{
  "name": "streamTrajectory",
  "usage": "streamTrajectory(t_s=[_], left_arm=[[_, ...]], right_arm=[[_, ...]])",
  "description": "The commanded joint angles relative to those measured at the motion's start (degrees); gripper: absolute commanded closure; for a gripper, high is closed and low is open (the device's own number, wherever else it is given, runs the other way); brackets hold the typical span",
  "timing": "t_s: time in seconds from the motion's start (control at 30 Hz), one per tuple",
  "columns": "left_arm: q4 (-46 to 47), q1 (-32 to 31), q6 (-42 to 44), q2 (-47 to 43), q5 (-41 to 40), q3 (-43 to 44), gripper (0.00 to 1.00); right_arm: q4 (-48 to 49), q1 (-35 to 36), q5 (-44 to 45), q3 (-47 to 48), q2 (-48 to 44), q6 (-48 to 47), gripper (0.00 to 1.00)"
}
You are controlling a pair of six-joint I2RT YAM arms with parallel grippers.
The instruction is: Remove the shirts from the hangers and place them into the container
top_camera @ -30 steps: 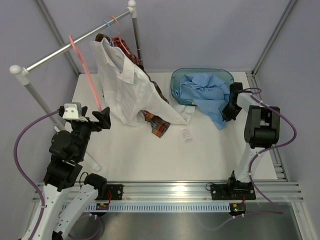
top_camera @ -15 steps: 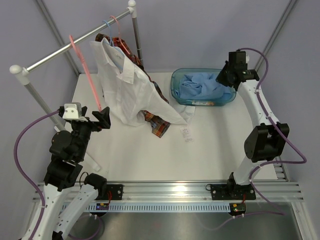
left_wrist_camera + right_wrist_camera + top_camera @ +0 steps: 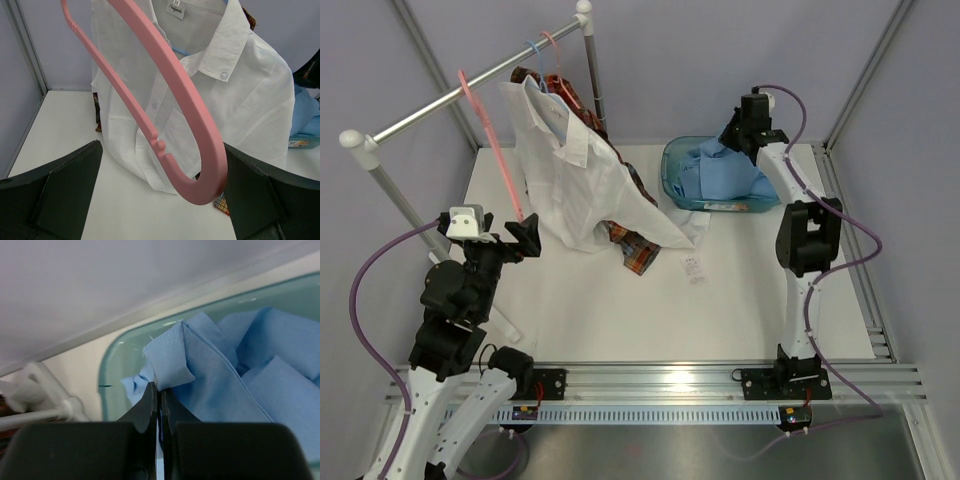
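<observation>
Pinching a fold of the light blue shirt (image 3: 240,370), the right gripper (image 3: 159,390) hangs over the teal container (image 3: 107,371). The left gripper (image 3: 162,147) stands wide open near a pink hanger (image 3: 190,110).

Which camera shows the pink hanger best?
The left wrist view: the pink hanger fills the frame, curving between the fingers of the open left gripper, in front of the white shirt. The top view shows it only as a thin line slanting down from the rail. The right wrist view misses it.
</observation>
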Motion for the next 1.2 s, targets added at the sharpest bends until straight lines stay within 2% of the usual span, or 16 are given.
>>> streamTrajectory(t_s=[0.0, 0.13, 0.23, 0.37, 0.4, 0.47, 0.5, 0.6, 0.77, 0.9, 1.0, 1.17], left_arm=[[2.71, 0.32, 0.83, 0.37, -1.19, -0.13, 0.01], [2.71, 0.32, 0.75, 0.46, -0.93, 0.04, 0.01], [2.71, 0.49, 0.75, 0.63, -0.75, 0.04, 0.01], [2.80, 0.58, 0.66, 0.54, -0.66, -0.04, 0.01], [2.80, 0.58, 0.66, 0.54, -0.66, -0.13, 0.01], [2.71, 0.58, 0.75, 0.72, -0.66, -0.05, 0.01], [2.71, 0.58, 0.75, 0.72, -0.66, -0.05, 0.01], [2.80, 0.58, 0.66, 0.63, -0.49, 0.04, 0.01], [2.71, 0.67, 0.57, 0.54, -0.31, 0.04, 0.01], [2.71, 0.67, 0.48, 0.46, -0.22, 0.04, 0.01], [2.80, 0.67, 0.48, 0.63, 0.22, 0.13, 0.01], [2.45, 0.67, 0.13, 1.16, 1.09, 0.65, 0.01]], right_arm=[[-9.63, 1.53, -0.11, 6.08, 7.31, 0.59, 1.00], [-20.26, 3.36, 4.96, 8.11, 11.97, 2.18, 1.00], [-24.84, 3.55, 3.77, 7.85, 14.08, 3.32, 0.97], [-26.44, 3.55, 2.88, 7.15, 15.50, 3.15, 0.81], [-25.48, 3.55, 3.14, 6.45, 15.06, 2.71, 0.73], [-22.15, 3.55, 3.67, 4.16, 12.17, 2.10, 0.62], [-21.00, 3.55, 3.93, 3.55, 10.94, 1.05, 0.50], [-19.41, 3.55, 5.07, 4.06, 6.01, -1.32, 0.34], [-19.84, 3.55, 5.16, 8.46, -1.90, -5.01, 0.23], [-19.32, 3.55, 4.55, 7.94, -8.14, -7.30, 0.16], [-18.27, 3.55, 2.80, 5.05, -14.02, -9.32, 0.12], [-10.64, 3.90, -3.87, -8.66, -28.16, -13.01, 0.09]])
